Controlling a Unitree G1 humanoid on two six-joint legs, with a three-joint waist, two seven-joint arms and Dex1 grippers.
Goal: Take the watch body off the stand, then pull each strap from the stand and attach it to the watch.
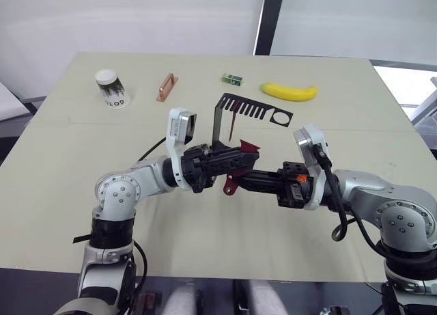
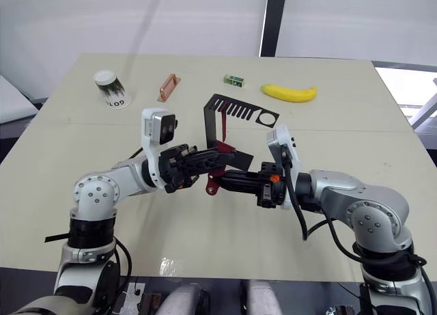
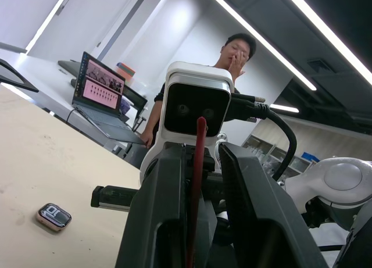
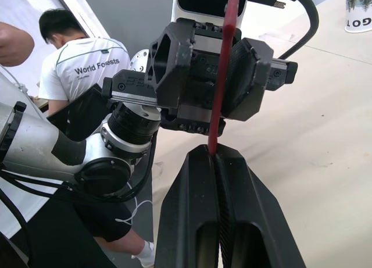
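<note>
Both end effectors are meeting above the middle of the worktop (image 1: 61,212), just in front of the stand (image 1: 220,120). The left end effector (image 1: 240,153) is reaching in from the robot's left with its fingers parted around a dark-red strap (image 1: 240,166); in the left wrist view the strap (image 3: 195,181) is running as a thin red strip between the two black fingers (image 3: 152,221). The right end effector (image 1: 244,180) is approaching from the opposite side, its fingers pressed together on the lower part of the same strap; in the right wrist view the red band (image 4: 222,70) is rising out of the closed fingertips and passing across the face of the left end effector (image 4: 203,64). The strap's rounded end is hanging free below the two end effectors, clear of the worktop.

The stand is sitting upright on the worktop behind the end effectors, its comb-slotted top extending toward the robot's right. A second thin red strap (image 1: 231,127) is hanging from the stand's top, beside the upright wall.

The watch body (image 3: 53,216) is lying flat on the worktop in the left wrist view, apart from both end effectors.

Along the far side of the worktop are lying a paper cup (image 1: 112,88), a copper-coloured bar (image 1: 166,87), a small green box (image 1: 232,78) and a banana (image 1: 290,91). Persons are showing in the background of the wrist views.
</note>
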